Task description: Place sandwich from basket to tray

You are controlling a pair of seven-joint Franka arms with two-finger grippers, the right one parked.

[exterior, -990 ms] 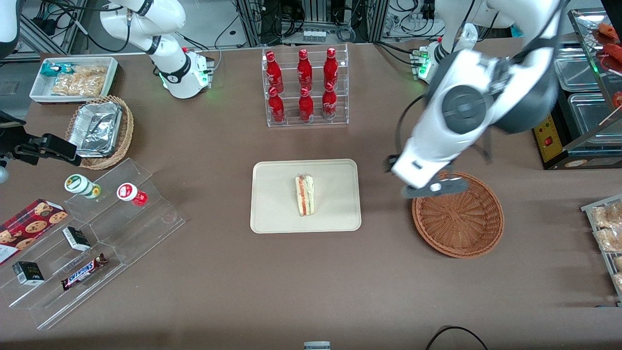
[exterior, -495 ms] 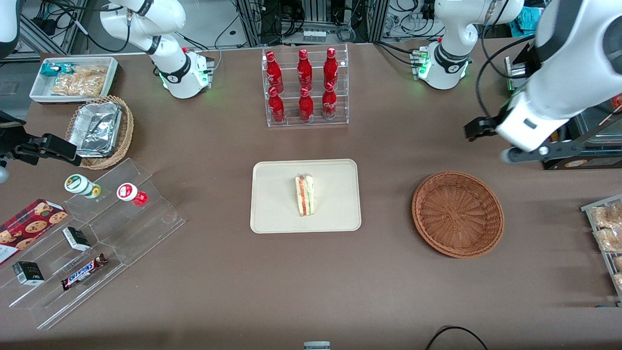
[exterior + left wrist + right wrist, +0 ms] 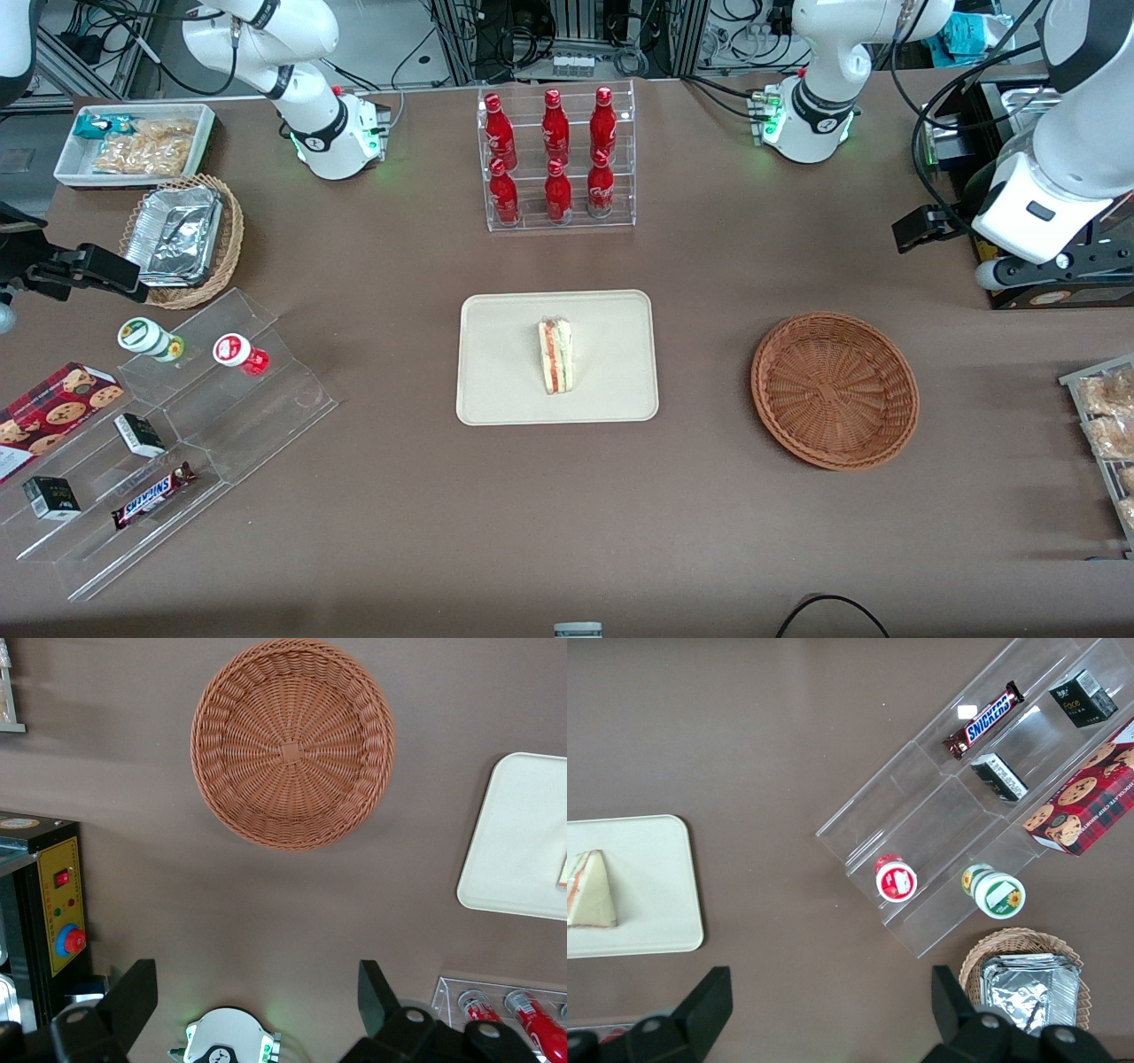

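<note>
The sandwich (image 3: 555,356), a wrapped white wedge with red and green layers, lies on the cream tray (image 3: 496,354) in the middle of the table. It also shows in the right wrist view (image 3: 589,890) on the tray (image 3: 656,886). The reddish-brown wicker basket (image 3: 834,390) is empty, beside the tray toward the working arm's end. My left gripper (image 3: 1054,266) hangs high near the table's end, farther from the front camera than the basket. In the left wrist view the gripper (image 3: 255,997) is open and empty, with the basket (image 3: 292,742) and a tray corner (image 3: 523,842) below.
A clear rack of red bottles (image 3: 556,158) stands farther back than the tray. A black oven-like appliance (image 3: 1019,257) sits beside my gripper. A wire tray of pastries (image 3: 1107,416) lies at the working arm's end. A clear snack stand (image 3: 177,425) and a foil-tray basket (image 3: 182,239) lie toward the parked arm's end.
My left arm has lifted from high up near the basket and swung away toward its own end of the table. The sandwich has stayed on the tray.
</note>
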